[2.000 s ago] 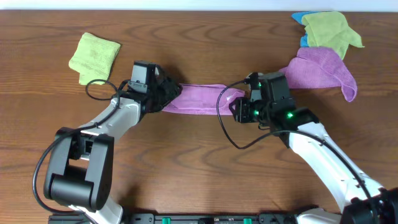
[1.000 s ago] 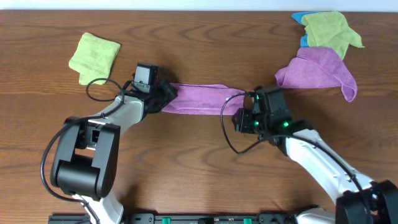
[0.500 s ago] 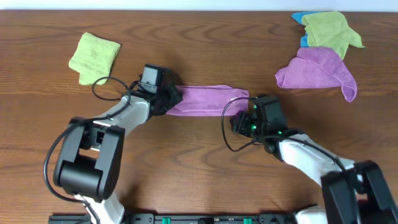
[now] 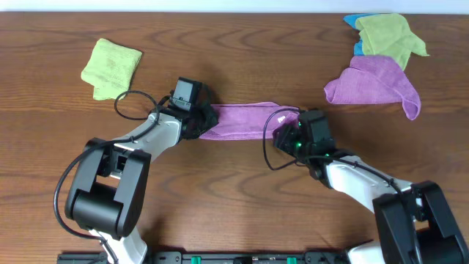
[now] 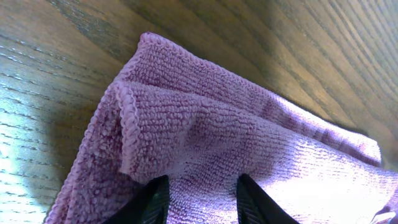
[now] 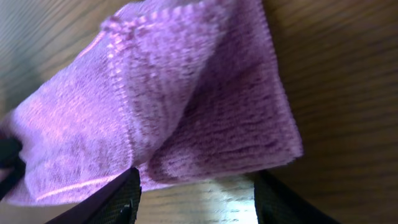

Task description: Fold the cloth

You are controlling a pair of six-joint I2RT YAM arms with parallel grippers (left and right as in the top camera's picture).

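The purple cloth (image 4: 245, 120) lies as a folded strip on the wooden table between my two grippers. My left gripper (image 4: 199, 117) is at its left end. In the left wrist view its fingertips (image 5: 155, 200) close on layered folds of the cloth (image 5: 205, 130), which fills the gap between them. My right gripper (image 4: 287, 136) is open at the cloth's right end. In the right wrist view the cloth's folded corner (image 6: 205, 106) lies just beyond the spread fingers (image 6: 118, 199), with bare table between them.
A second purple cloth (image 4: 375, 83) lies at the back right, with a light green cloth (image 4: 388, 34) and a blue scrap (image 4: 353, 20) behind it. A folded light green cloth (image 4: 110, 66) lies at the back left.
My left gripper has come down and closed further, and the cloth has shifted a little right. My right gripper has come down and opened wider at the cloth's right end.
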